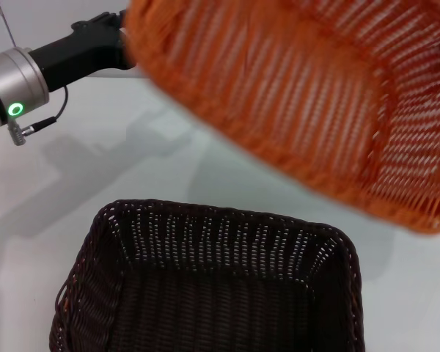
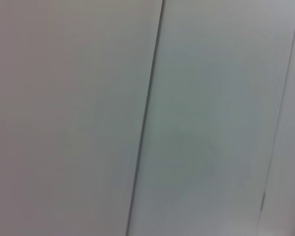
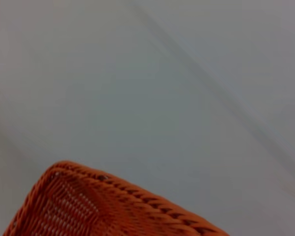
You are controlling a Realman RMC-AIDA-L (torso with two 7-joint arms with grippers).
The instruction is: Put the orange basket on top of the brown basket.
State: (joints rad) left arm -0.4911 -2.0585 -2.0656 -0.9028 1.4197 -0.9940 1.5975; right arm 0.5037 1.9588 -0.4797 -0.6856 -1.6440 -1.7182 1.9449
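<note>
Baskets were the two big things in view. The orange basket (image 1: 293,95) hung up in the air, tipped, at the far right. The brown basket (image 1: 213,286) sat on the white table (image 1: 95,176), near and in the middle, mouth up. So the brown basket lay down and toward the near left from the orange one, and the orange basket looked like it needed to come that way and go flat before it could sit on top.

The left arm (image 1: 51,66) reached in from the far left, and its end went behind the orange basket's left edge. I could not see its fingers, so I cannot tell if they were spread or pinching. The right arm's fingers were hidden too; its own camera showed only a corner of the orange basket (image 3: 103,206). The orange basket's right side was cut off.
</note>
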